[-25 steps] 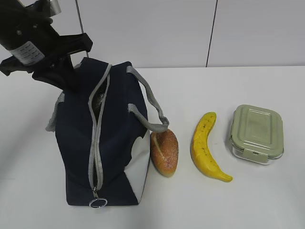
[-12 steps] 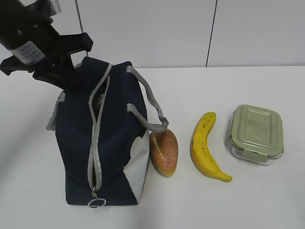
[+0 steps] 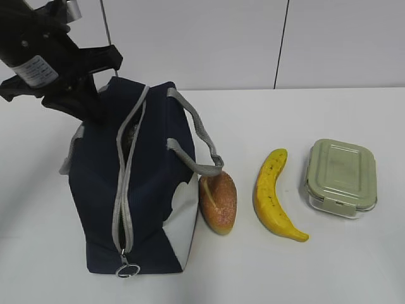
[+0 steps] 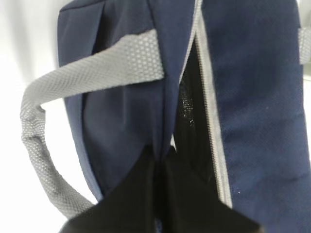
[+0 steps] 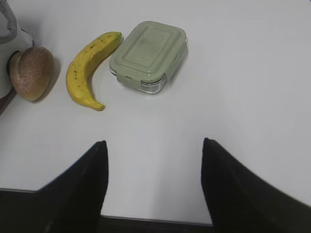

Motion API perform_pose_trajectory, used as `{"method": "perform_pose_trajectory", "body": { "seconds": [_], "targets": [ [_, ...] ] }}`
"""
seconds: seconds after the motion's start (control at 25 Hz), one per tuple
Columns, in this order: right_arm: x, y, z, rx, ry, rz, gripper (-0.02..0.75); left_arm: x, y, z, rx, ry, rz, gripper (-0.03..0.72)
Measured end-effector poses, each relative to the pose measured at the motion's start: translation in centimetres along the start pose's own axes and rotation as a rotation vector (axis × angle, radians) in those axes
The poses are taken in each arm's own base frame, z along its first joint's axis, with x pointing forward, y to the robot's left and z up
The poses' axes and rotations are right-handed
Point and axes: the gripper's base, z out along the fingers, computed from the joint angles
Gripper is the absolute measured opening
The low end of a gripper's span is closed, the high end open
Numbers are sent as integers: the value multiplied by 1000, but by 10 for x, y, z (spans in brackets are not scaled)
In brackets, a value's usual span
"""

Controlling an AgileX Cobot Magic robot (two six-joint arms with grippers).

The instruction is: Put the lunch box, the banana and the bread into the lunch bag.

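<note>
The navy lunch bag [image 3: 152, 190] stands at the left with its grey zipper partly undone, showing a dark slit along the top. My left gripper [image 3: 95, 104] is at the bag's far end, shut on a fold of the navy fabric [image 4: 159, 154] beside the zipper opening. The bread [image 3: 218, 201] lies against the bag's white side panel. Right of it are the banana [image 3: 273, 193] and the green-lidded lunch box [image 3: 340, 177]. My right gripper [image 5: 153, 145] hangs open over bare table, well short of the banana [image 5: 87, 70], the lunch box [image 5: 148, 56] and the bread [image 5: 30, 72].
A grey handle [image 3: 196, 142] droops over the bag's right side toward the bread, and another handle [image 4: 87, 73] loops off the left side. The metal ring pull [image 3: 127, 271] hangs at the bag's near end. White table surrounds everything, with a wall behind.
The bag's top has been drawn slightly to the left, and the zipper slit gapes a little more. The bread, banana and lunch box have not moved.
</note>
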Motion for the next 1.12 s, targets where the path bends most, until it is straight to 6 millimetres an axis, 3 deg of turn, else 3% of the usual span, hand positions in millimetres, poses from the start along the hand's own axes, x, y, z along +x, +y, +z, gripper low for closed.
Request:
{"method": "perform_pose_trajectory", "body": {
  "seconds": [0.12,0.48,0.76,1.12],
  "targets": [
    [-9,0,11,-11,85,4,451,1,0,0,0,10,0,0],
    [-51,7,88,-138,356,78,451,2,0,0,-1,21,0,0],
    [-69,11,142,-186,414,97,451,2,0,-1,-2,29,2,0],
    [-92,-4,201,-258,434,203,451,2,0,-1,-3,30,3,0]
  ]
}}
